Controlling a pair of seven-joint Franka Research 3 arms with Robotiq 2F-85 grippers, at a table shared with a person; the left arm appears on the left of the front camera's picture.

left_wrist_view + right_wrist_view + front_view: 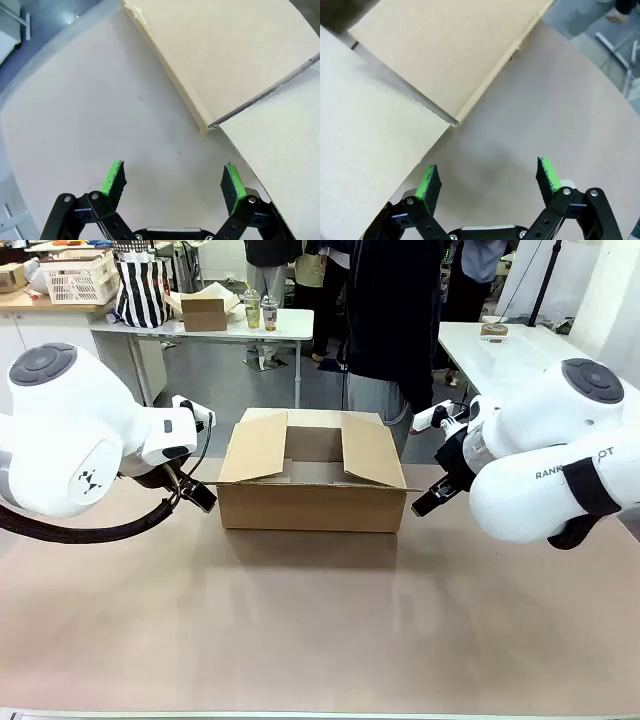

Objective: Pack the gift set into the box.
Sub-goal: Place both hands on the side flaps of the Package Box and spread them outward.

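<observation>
The box (310, 505) stands in the middle of the table's far half, its side flaps leaning inward and its front and back flaps leaning outward, with only bare cardboard visible inside. My left gripper (200, 495) hovers just off the box's left end, open and holding nothing; the left wrist view shows its green pads (114, 179) spread above the tabletop beside the box (225, 55). Off the right end sits my right gripper (425, 505), also open, its pads (547, 175) wide apart next to the box wall (435, 55). The gift set is out of view.
A person (390, 330) stands right behind the box at the far edge. The brown tabletop (320, 620) stretches toward the near side. Farther back, a white table carries a small brown carton (205, 310) and cups, with a striped bag (142, 290) beside it.
</observation>
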